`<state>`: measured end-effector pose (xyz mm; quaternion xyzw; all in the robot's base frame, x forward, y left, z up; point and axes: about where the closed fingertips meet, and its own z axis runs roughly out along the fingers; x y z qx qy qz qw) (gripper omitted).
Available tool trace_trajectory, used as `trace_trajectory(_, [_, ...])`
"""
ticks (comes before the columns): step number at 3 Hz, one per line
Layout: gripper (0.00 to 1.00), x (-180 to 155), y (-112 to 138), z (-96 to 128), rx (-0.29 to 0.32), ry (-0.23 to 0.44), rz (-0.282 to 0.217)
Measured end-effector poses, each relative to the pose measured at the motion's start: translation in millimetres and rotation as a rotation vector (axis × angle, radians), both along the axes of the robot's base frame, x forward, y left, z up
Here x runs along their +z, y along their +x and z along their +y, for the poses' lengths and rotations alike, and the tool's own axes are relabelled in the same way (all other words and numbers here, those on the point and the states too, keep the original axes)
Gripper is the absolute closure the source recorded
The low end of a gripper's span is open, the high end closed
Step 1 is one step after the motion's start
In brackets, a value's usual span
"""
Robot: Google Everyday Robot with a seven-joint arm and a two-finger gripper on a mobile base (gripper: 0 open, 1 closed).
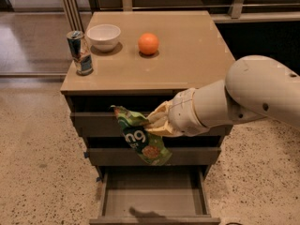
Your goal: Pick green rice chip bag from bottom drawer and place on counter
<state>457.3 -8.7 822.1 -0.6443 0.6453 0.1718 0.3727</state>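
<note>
The bottom drawer (154,193) is pulled out toward the camera, and its grey floor shows between low side walls, with a dark shadow near the front wall. Above it are two shut drawer fronts (93,123), and above these is the thin front edge of the counter (197,60). On the counter a can (79,53) stands close to the left edge, a white bowl (104,35) is just behind it to the right, and an orange (148,43) lies near the bowl, at the back. The front middle and the whole right half of the top are bare tan surface. The white arm (248,95) comes in from the right, hiding the counter's front right corner, and crosses in front of the cabinet's right side. The gripper (152,123) is in front of the upper drawer fronts, just under the counter edge. Its jaws are pressed together on the upper part of the bag (140,142), pinching it. The bag hangs tilted in the air in front of the two shut fronts, above the open drawer and apart from it, and its lower end points down and right. On the green bag the large white letters "ng" can be read, with a brown chip picture under them. The smaller writing there cannot be read, and the can's label also not.
</note>
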Motion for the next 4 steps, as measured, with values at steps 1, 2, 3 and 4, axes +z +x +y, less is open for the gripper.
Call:
trace_trajectory(1, [1.0,29.9,18.7,-16.7,-0.09,0.081,0.053])
trace_trajectory(2, [1.0,71.6,46.3,-40.2,-0.165,0.179,0.099])
trace_trajectory(3, [1.0,121.2,73.8,-72.5,-0.231,0.23,0.082])
trace_trajectory(4, [1.0,174.6,93.9,-94.3,-0.264,0.255,0.02])
